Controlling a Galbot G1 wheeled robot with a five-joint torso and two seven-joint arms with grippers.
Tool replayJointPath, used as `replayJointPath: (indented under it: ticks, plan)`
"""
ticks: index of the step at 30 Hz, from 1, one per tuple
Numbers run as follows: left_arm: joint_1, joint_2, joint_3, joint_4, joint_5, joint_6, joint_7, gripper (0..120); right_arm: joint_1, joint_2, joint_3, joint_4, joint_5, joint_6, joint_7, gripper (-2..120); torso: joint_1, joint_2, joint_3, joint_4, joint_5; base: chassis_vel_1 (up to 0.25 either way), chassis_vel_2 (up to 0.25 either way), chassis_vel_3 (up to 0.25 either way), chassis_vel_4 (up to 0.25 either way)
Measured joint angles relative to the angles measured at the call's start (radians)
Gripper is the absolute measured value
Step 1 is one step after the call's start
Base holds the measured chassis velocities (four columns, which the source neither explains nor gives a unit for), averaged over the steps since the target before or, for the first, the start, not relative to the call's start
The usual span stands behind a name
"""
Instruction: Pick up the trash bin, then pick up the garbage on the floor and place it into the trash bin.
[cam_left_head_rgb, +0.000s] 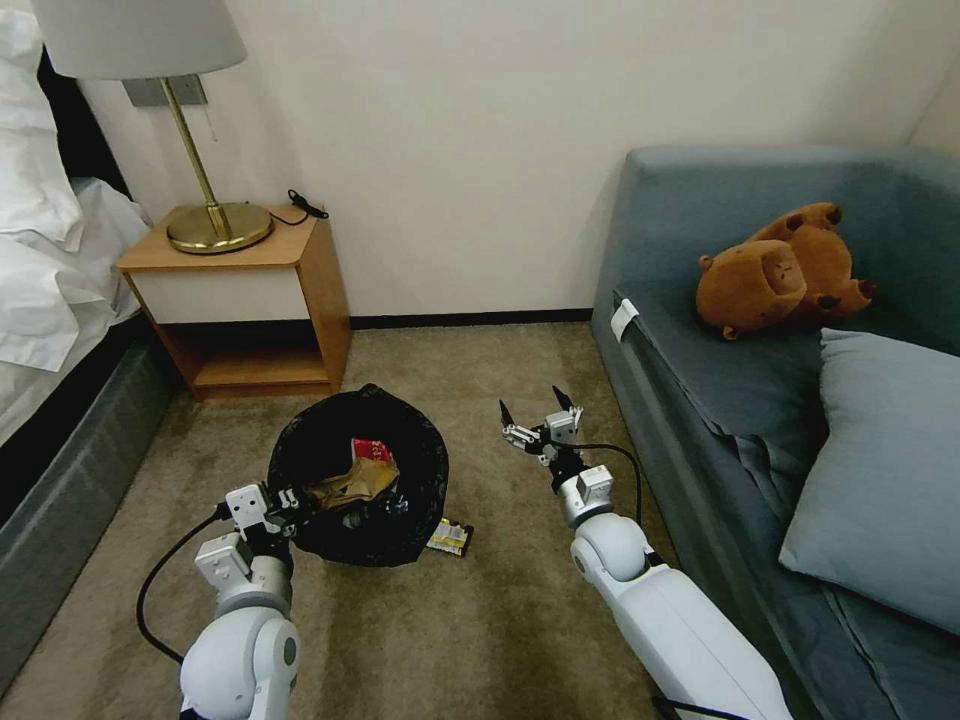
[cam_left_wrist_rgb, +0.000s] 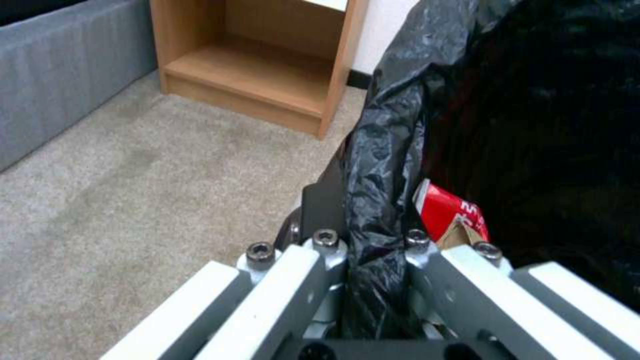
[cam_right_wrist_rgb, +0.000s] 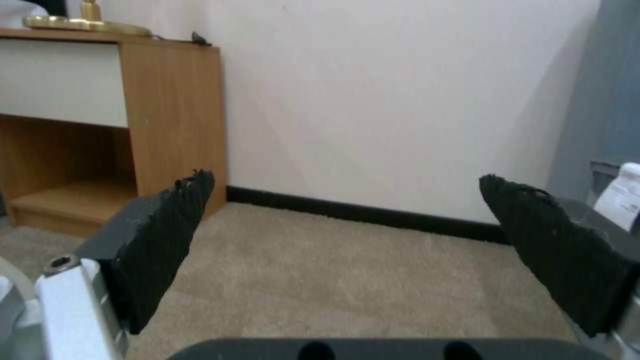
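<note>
The trash bin (cam_left_head_rgb: 360, 480), black bag over its rim, holds a red-white snack wrapper (cam_left_head_rgb: 372, 451) and crumpled brown paper bag (cam_left_head_rgb: 350, 483). The left gripper (cam_left_head_rgb: 290, 500) pinches its near rim. A flat wrapper (cam_left_head_rgb: 450, 537) lies on carpet (cam_left_head_rgb: 480, 620), part hidden beneath the bin. The right gripper (cam_left_head_rgb: 537, 408), jaws wide and empty, hangs over open carpet beside the sofa (cam_left_head_rgb: 740, 400).

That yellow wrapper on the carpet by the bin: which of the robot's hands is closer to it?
Right, though not by much. The right hand hangs open above the carpet just beyond the yellow wrapper; the left hand is across the trash bin from it, clamped on the rim.
</note>
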Motion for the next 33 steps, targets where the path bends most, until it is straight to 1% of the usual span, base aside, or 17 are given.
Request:
replayJointPath:
  ticks: [6, 8, 12, 14, 15, 17, 18, 20, 21, 22, 26, 28, 30, 32, 33]
  plan:
    - [0.004, -0.005, 0.0, -0.013, -0.002, 0.0, 0.001, 1, -0.03, 0.0, 0.003, -0.009, -0.025, 0.014, -0.031, 100, 0.0, 0.0, 0.0, -0.0001, 0.0, 0.0, 0.0, 0.0, 0.0]
    - [0.008, -0.007, 0.002, -0.026, -0.007, 0.0, -0.003, 1, -0.031, -0.009, -0.019, -0.038, -0.04, 0.028, -0.063, 100, 0.0, 0.0, 0.0, 0.0, -0.0002, 0.0, 0.0, 0.0, 0.0]
    - [0.008, -0.013, 0.002, -0.037, -0.01, 0.003, -0.008, 1, -0.022, -0.009, -0.044, -0.079, -0.061, 0.044, -0.074, 100, 0.0, 0.0, 0.0, -0.0001, 0.0, 0.0, 0.0, 0.0, 0.0]
    - [0.009, -0.017, 0.005, -0.049, -0.011, 0.007, -0.012, 1, -0.001, -0.004, -0.082, -0.138, -0.079, 0.063, -0.087, 100, 0.0, 0.0, 0.0, 0.0, 0.0, 0.0, 0.0, 0.0, 0.0]
    - [0.009, -0.017, 0.005, -0.049, -0.011, 0.007, -0.012, 1, -0.001, -0.004, -0.082, -0.138, -0.079, 0.063, -0.087, 100, 0.0, 0.0, 0.0, 0.0, 0.0, 0.0, 0.0, 0.0, 0.0]
    - [0.01, -0.017, 0.001, -0.056, -0.015, 0.01, -0.023, 1, 0.034, 0.001, -0.133, -0.202, -0.081, 0.08, -0.126, 100, 0.0, 0.0, 0.0, -0.0001, 0.0, 0.0, 0.0, 0.0, 0.0]
    - [0.01, -0.017, 0.001, -0.056, -0.015, 0.01, -0.023, 1, 0.034, 0.001, -0.133, -0.202, -0.081, 0.08, -0.126, 100, 0.0, 0.0, 0.0, -0.0001, 0.0, 0.0, 0.0, 0.0, 0.0]
    - [0.006, -0.018, -0.004, -0.056, -0.041, 0.016, -0.048, 1, 0.085, 0.011, -0.183, -0.271, -0.083, 0.096, -0.156, 100, 0.0, 0.0, 0.0, 0.0001, 0.0, 0.0, 0.0, 0.0, 0.0]
    - [0.006, -0.018, -0.004, -0.056, -0.041, 0.016, -0.048, 1, 0.085, 0.011, -0.183, -0.271, -0.083, 0.096, -0.156, 100, 0.0, 0.0, 0.0, 0.0001, 0.0, 0.0, 0.0, 0.0, 0.0]
    - [0.003, -0.02, -0.008, -0.054, -0.049, 0.017, -0.056, 1, 0.115, 0.017, -0.21, -0.307, -0.083, 0.105, -0.168, 100, 0.0, 0.0, 0.0, 0.0, -0.0001, 0.0, 0.0, 0.0, 0.0]
    - [0.002, -0.023, -0.016, -0.052, -0.06, 0.018, -0.064, 1, 0.156, 0.025, -0.25, -0.359, -0.083, 0.114, -0.2, 100, 0.0, 0.0, 0.0, 0.0001, -0.0001, 0.0, 0.0, 0.0, 0.0]
    - [-0.003, -0.026, -0.028, -0.049, -0.069, 0.019, -0.071, 1, 0.203, 0.04, -0.295, -0.435, -0.081, 0.137, -0.262, 100, 0.0, 0.0, 0.0, 0.0001, -0.0001, 0.0, 0.0, 0.0, 0.0]
    - [-0.004, -0.027, -0.032, -0.047, -0.07, 0.019, -0.072, 1, 0.211, 0.045, -0.304, -0.454, -0.081, 0.143, -0.278, 100, 0.0, 0.0, 0.0, 0.0001, 0.0, 0.0, 0.0, 0.0, 0.0]
    - [-0.013, -0.027, -0.037, -0.039, -0.071, 0.019, -0.079, 1, 0.241, 0.069, -0.329, -0.546, -0.081, 0.174, -0.33, 100, 0.0, 0.0, 0.0, 0.0001, -0.0001, 0.0, 0.0, 0.0, 0.0]
    - [-0.013, -0.027, -0.037, -0.039, -0.071, 0.019, -0.079, 1, 0.241, 0.069, -0.329, -0.546, -0.081, 0.174, -0.33, 100, 0.0, 0.0, 0.0, 0.0001, -0.0001, 0.0, 0.0, 0.0, 0.0]
